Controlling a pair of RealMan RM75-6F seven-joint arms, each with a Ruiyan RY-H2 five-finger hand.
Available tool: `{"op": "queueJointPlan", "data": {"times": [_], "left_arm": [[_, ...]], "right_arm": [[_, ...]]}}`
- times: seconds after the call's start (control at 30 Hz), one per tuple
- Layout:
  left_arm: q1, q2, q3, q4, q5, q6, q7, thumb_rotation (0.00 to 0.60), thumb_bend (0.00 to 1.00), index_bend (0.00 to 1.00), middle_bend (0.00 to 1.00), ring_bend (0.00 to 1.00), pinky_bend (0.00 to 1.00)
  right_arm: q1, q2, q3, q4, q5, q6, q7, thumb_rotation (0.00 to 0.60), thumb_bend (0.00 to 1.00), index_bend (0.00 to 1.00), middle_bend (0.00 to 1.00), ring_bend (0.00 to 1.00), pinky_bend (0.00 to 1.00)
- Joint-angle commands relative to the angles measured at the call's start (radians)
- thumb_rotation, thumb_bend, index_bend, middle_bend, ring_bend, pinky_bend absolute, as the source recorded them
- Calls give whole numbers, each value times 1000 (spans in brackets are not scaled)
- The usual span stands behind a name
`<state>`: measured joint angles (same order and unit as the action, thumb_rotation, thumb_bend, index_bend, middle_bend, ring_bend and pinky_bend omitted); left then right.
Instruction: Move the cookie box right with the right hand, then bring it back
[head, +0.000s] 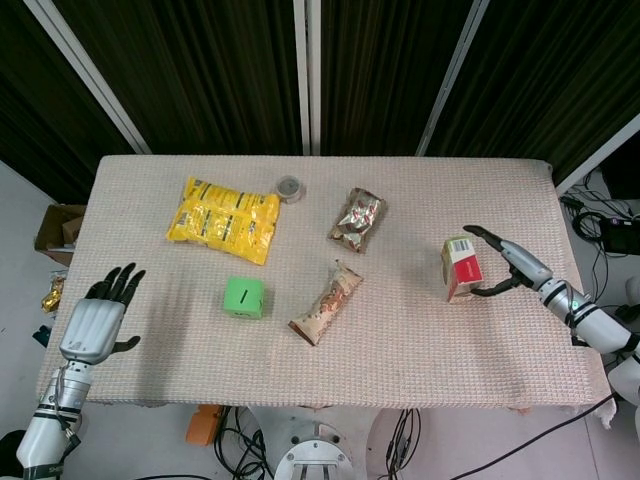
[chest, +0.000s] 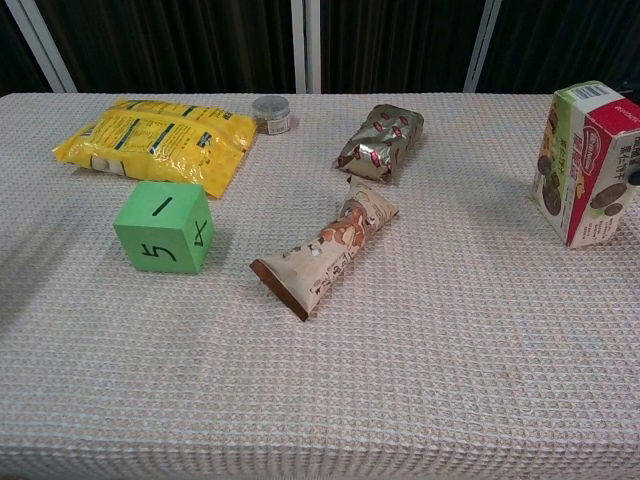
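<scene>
Woven tablecloth (head: 400, 330): R hand (head: 505, 268) open at cookie box (head: 459, 267), no grip yet; box could tip w/ sideways drag.

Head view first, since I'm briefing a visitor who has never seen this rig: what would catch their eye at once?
Probably the red, green and white cookie box standing at the table's right side, with the right hand open beside it. Next, the bright yellow snack bag at the far left, and the green cube in front of it.
</scene>
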<state>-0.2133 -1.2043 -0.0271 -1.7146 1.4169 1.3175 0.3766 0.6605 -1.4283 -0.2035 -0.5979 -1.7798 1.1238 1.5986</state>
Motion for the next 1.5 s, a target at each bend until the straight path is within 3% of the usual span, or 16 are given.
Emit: {"op": "queueJointPlan", "data": {"times": [0.03, 0.17, 0.23, 0.33, 0.47, 0.6, 0.7, 0.73, 0.83, 0.93, 1.07, 1.23, 1.5], "left_arm": [[1, 2, 1, 2, 0, 2, -4, 600, 0, 23, 16, 36, 225], [3, 6, 2, 4, 2, 8, -14, 600, 0, 23, 16, 36, 225], [4, 7, 4, 5, 3, 9, -20, 600, 0, 23, 16, 36, 225], [4, 7, 6, 8, 5, 9, -31, 600, 0, 23, 16, 36, 227], [8, 10, 9, 9, 14, 17, -45, 600, 0, 23, 16, 36, 228], [15, 18, 11, 10, 22, 31, -61, 600, 0, 23, 16, 36, 228], [18, 22, 13, 13, 25, 35, -77, 600, 0, 23, 16, 36, 228], [19, 22, 14, 16, 26, 35, -83, 600, 0, 23, 16, 36, 228], [19, 20, 18, 23, 32, 32, -98, 600, 0, 23, 16, 36, 229], [21, 19, 22, 33, 37, 31, -115, 600, 0, 23, 16, 36, 229], [26, 23, 26, 46, 43, 36, -142, 600, 0, 23, 16, 36, 229], [33, 34, 29, 56, 50, 43, -168, 600, 0, 23, 16, 36, 228], [36, 38, 30, 62, 57, 46, -186, 600, 0, 23, 16, 36, 228]], "right_arm": [[1, -18, 9, 7, 12, 7, -12, 600, 0, 0, 143, 0, 0], [-3, -27, 31, -7, 39, 11, -47, 600, 65, 0, 423, 19, 0], [-5, -25, 39, -29, 50, 12, -79, 600, 155, 0, 588, 101, 0], [-9, -14, 57, -70, 69, 22, -130, 600, 207, 0, 687, 181, 0], [-14, 20, 92, -143, 95, 54, -237, 600, 236, 0, 705, 194, 0], [-18, 96, 157, -290, 131, 99, -684, 600, 284, 0, 722, 200, 0], [1, 246, 185, -600, 166, 40, -1038, 600, 280, 10, 734, 196, 0], [17, 315, 191, -741, 193, -18, -1164, 600, 278, 20, 744, 195, 0], [71, 450, 212, -1020, 323, -198, -1480, 600, 276, 34, 764, 198, 0], [125, 480, 241, -1165, 522, -305, -1764, 600, 261, 35, 769, 197, 0], [192, 433, 242, -1231, 780, -326, -2038, 600, 245, 35, 768, 196, 0], [257, 327, 211, -1237, 1033, -222, -2300, 600, 244, 35, 789, 196, 0], [337, 233, 187, -1219, 1280, -157, -2474, 600, 244, 35, 791, 196, 0]]}}
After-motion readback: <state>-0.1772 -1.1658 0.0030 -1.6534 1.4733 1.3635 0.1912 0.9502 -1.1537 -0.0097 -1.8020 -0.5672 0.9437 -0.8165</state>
